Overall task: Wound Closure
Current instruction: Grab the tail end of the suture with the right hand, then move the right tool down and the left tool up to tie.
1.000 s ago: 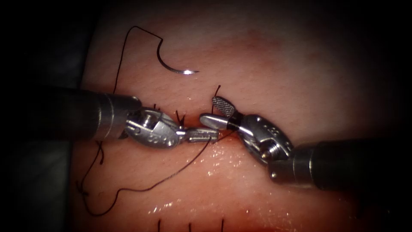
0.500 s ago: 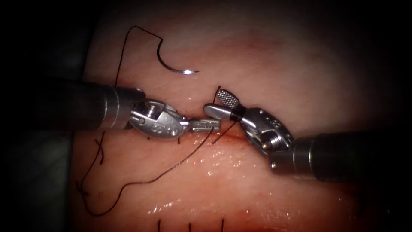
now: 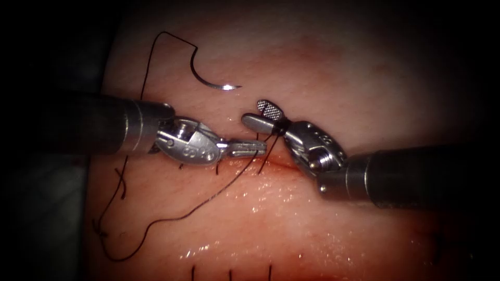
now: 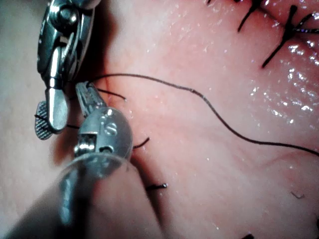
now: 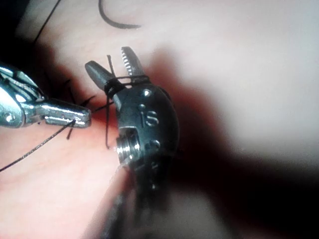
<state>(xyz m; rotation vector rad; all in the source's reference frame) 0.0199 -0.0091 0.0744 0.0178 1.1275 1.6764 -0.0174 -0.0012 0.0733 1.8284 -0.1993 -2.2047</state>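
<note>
Steel curved needle (image 3: 211, 78) lies free on the tissue (image 3: 333, 78), above the cut (image 3: 276, 158) and held by neither tool. Left tool (image 3: 249, 148) has its jaws closed on the dark thread (image 3: 208, 203) over the cut. Right tool (image 3: 259, 115) holds nothing, its jaws standing wide, with thread wrapped around their base.

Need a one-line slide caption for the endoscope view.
Needle lies free on the tissue; left tool shut on the thread, right tool open with thread looped around its jaws.
</note>
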